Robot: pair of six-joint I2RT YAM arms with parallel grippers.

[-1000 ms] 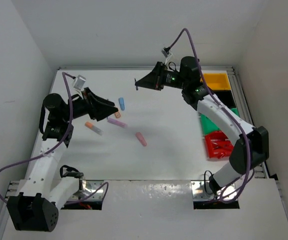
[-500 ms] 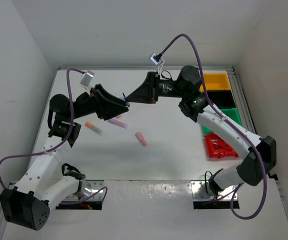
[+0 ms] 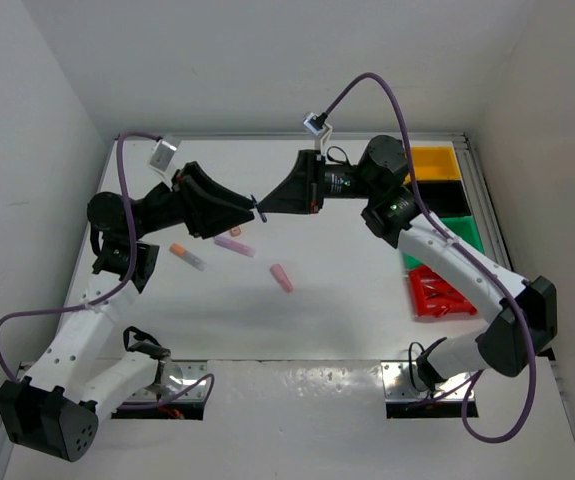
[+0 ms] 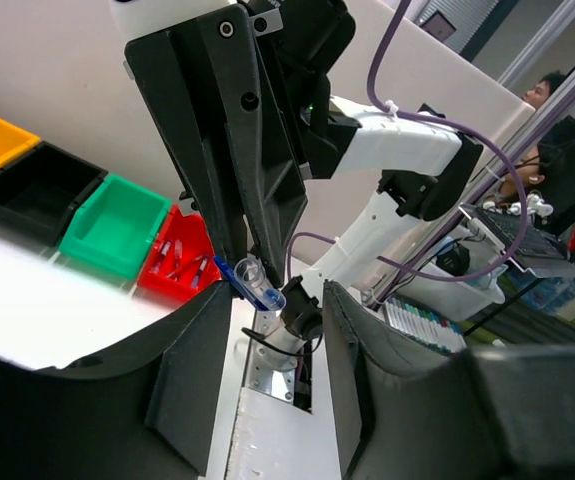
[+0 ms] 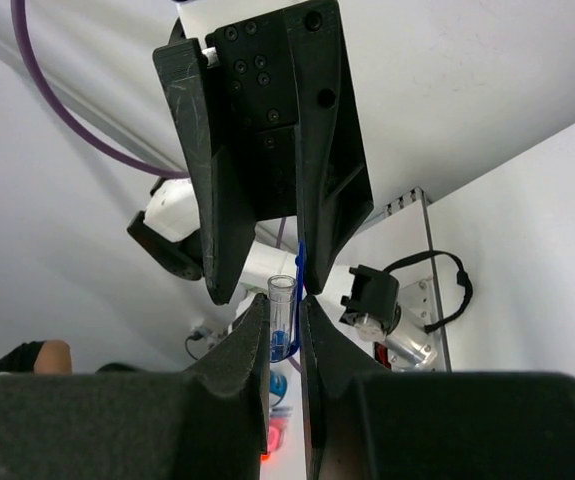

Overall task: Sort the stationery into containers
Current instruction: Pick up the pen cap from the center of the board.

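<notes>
My right gripper [image 3: 264, 207] is shut on a clear pen cap with a blue clip [image 3: 257, 208], held in the air above the table's middle. In the right wrist view the cap [image 5: 283, 325] stands between my shut fingers [image 5: 252, 350]. My left gripper [image 3: 250, 211] is open and faces it tip to tip. Its jaws stand on either side of the cap [image 4: 252, 283] without touching it. A lilac marker [image 3: 234, 244], a pink marker [image 3: 282, 278] and an orange marker [image 3: 180, 251] lie on the table. Yellow [image 3: 433, 162], black [image 3: 449, 198], green [image 3: 467, 232] and red [image 3: 437, 292] bins line the right edge.
The red bin [image 4: 179, 262] holds several thin pens. A small orange piece [image 3: 235, 232] lies by the lilac marker. White walls close in the table on three sides. The arm bases stand at the near edge.
Both arms have swung towards each other. My right gripper moved up and slightly left with the cap, my left gripper rose and moved right, and the tips now meet above the table.
</notes>
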